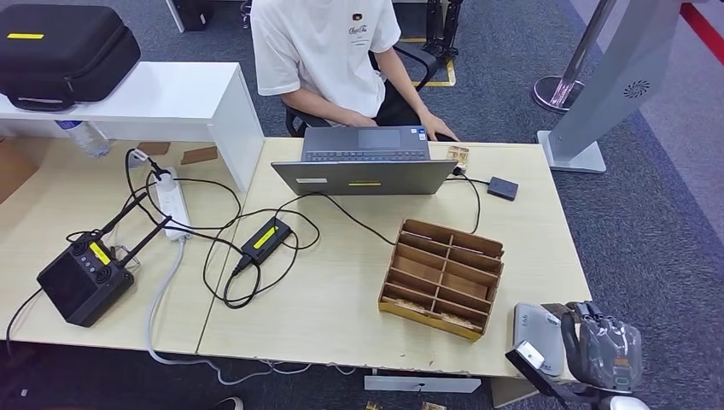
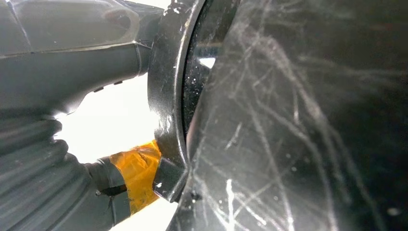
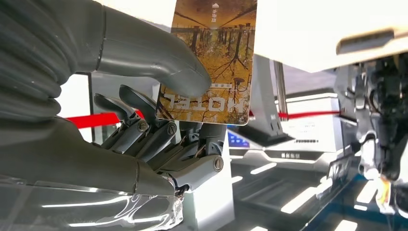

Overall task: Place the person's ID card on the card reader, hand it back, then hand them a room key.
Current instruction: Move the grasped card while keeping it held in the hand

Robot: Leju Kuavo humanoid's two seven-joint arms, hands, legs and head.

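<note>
Your right hand pinches the hotel room key between thumb and fingers, long axis along the fingers, off the pale wooden table's near right corner. Grey carpet surrounds. Your left hand's grasp I cannot tell.

The right hand has a grey ribbed cover, thick grey thumb, and darker, seemingly metal-jointed fingers.

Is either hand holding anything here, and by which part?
The right hand pinches a hotel card near one short end, by the printed word HOTEL, thumb against fingers. The left hand's hold cannot be told.
</note>
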